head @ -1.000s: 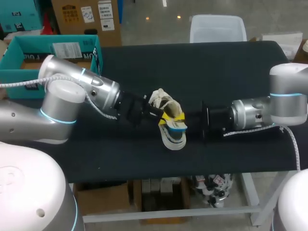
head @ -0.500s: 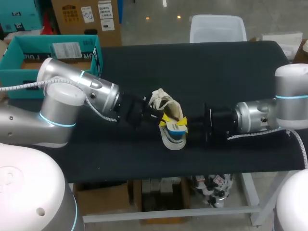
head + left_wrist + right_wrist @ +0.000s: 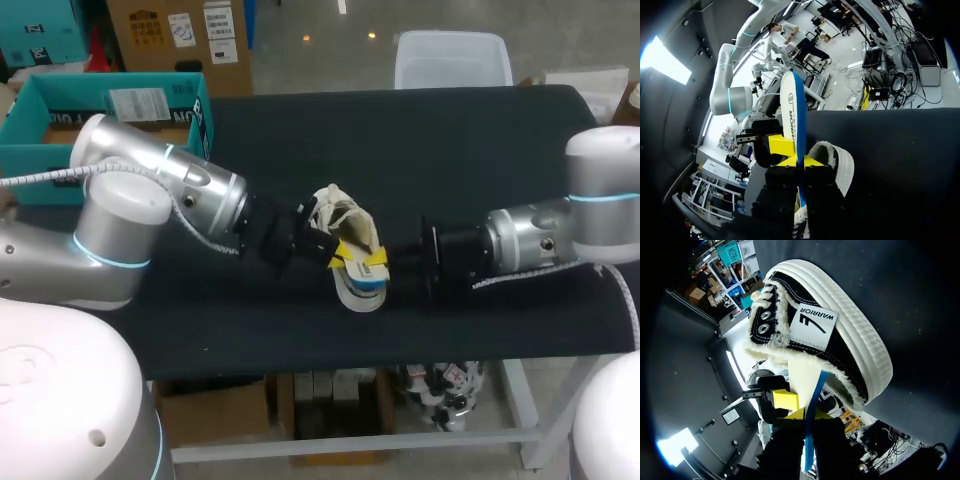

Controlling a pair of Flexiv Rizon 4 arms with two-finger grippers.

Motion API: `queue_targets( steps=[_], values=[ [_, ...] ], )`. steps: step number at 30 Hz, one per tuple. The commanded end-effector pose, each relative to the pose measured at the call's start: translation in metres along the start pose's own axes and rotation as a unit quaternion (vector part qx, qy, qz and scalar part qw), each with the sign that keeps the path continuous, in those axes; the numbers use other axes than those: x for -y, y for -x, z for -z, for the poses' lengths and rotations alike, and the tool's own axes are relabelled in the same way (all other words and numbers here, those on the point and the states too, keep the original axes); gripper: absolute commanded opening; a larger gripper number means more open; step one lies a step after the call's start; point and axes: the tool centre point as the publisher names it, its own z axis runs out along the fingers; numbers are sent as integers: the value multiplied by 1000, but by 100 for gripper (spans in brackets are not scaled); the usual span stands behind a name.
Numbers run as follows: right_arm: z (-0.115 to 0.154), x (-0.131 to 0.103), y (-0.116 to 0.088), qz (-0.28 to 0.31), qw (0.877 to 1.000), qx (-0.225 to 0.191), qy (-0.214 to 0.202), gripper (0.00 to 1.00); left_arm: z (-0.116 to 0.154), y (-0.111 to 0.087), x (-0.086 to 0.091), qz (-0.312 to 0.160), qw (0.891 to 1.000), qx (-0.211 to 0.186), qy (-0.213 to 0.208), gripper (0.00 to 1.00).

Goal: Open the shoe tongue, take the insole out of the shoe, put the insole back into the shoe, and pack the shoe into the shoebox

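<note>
White, blue-edged insole (image 3: 360, 290), head-frame centre | left end effector (image 3: 801, 161) and right end effector (image 3: 805, 414) both pinch it, seemingly | you loosen one grip, then steer its toe squarely into the shoe (image 3: 840, 335) mouth.

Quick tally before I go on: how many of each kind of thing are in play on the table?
shoe: 1
insole: 1
shoebox: 1
hands: 2, left hand and right hand
Total: 5
</note>
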Motion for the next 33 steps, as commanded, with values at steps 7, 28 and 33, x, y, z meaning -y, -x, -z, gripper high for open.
queue_targets(
  steps=[7,28,33],
  values=[
    [-8,-7,-4,16,997,70,-7,0,-2,1,5,-30,999,-24,4,0],
    [-10,-36,3,-1,994,105,18,0,-17,-10,-33,-5,998,-60,4,0],
    [-12,-46,4,-4,993,113,12,0,-17,-7,-39,1,998,-63,9,0]
  ],
)
